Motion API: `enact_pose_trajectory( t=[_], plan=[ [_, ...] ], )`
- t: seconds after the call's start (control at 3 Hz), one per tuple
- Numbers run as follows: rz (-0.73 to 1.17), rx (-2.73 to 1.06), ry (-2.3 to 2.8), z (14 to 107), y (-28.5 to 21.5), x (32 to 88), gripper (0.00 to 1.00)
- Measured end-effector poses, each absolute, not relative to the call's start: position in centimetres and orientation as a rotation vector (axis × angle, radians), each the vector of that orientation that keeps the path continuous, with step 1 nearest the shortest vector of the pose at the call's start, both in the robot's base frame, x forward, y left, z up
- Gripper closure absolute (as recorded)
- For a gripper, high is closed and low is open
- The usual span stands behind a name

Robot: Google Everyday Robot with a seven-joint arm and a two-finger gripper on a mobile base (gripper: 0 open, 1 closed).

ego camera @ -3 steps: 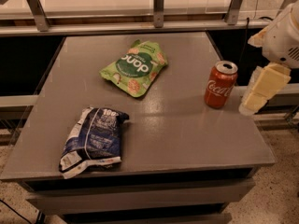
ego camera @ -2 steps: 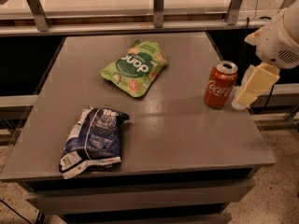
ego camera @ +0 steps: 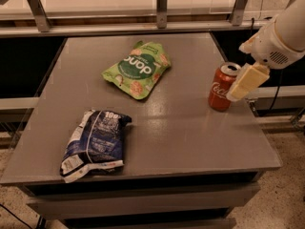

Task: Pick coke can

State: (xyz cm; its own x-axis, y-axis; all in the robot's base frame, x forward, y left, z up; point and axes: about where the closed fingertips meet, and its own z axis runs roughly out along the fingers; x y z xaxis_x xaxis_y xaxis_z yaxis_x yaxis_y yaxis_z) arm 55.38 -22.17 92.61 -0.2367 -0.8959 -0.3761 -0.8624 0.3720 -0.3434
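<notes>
Red can stood upright near the right edge of the tabletop, well apart from the green bag at centre-back and the dark blue bag front-left. At the can's right side the gripper angled down, its cream tip overlapping the can's upper right edge; contact unclear. The jaws were spread.

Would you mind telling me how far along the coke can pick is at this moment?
Done: the approach, it seems. The hand is at the upper part of the coke can, on the side nearest the table edge. In hand: setting up the grasp; it does not grip yet. Left: the lift, since the can stands upright on the table.
</notes>
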Motion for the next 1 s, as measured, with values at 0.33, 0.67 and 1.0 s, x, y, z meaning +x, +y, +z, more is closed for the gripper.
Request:
enact_pose_trajectory(
  t=[0.33,0.67,1.0],
  plan=[
    [-0.031,-1.531,2.117,91.6,-21.2,56.2,0.42],
    [0.037,-1.560,2.104,91.2,-20.2,56.4,0.65],
    [0.087,-1.596,2.067,92.7,-18.8,56.1,0.87]
  ],
)
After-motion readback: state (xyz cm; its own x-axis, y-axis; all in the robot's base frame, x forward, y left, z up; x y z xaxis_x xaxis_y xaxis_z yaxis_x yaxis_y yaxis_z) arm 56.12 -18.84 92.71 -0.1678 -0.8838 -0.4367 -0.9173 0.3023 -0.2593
